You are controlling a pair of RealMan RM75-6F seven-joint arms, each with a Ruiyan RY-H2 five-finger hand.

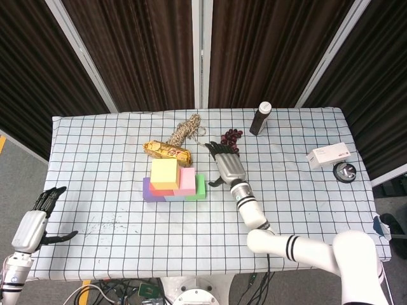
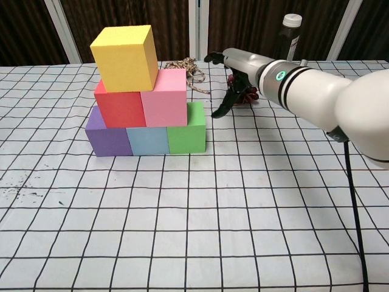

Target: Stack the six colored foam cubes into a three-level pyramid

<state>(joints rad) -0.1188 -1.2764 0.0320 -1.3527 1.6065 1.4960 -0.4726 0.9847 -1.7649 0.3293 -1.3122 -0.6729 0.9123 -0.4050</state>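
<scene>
Stacked near the middle of the checked tablecloth (image 1: pixel 95 146): six foam cubes in three levels, with purple cube (image 2: pixel 109 135), light-blue cube (image 2: pixel 149 140) and green cube (image 2: pixel 187 132) as base, red cube (image 2: pixel 119 106) and pink cube (image 2: pixel 164 97) above, yellow cube (image 2: pixel 125 57) on top, set left of centre and slightly overhanging. Just right of the green cube, not touching: right hand (image 1: pixel 227 164), fingers spread, holding nothing. Far off at the table's near-left corner: left hand (image 1: pixel 33 222), likewise open and empty. Probably light, soft and springy, easily toppled by a nudge; best pinched gently on opposite flat faces. Behind the stack: twine bundle (image 1: pixel 186 129), wrapped snack bar (image 1: pixel 166 150), dark bottle (image 1: pixel 259 117).
</scene>
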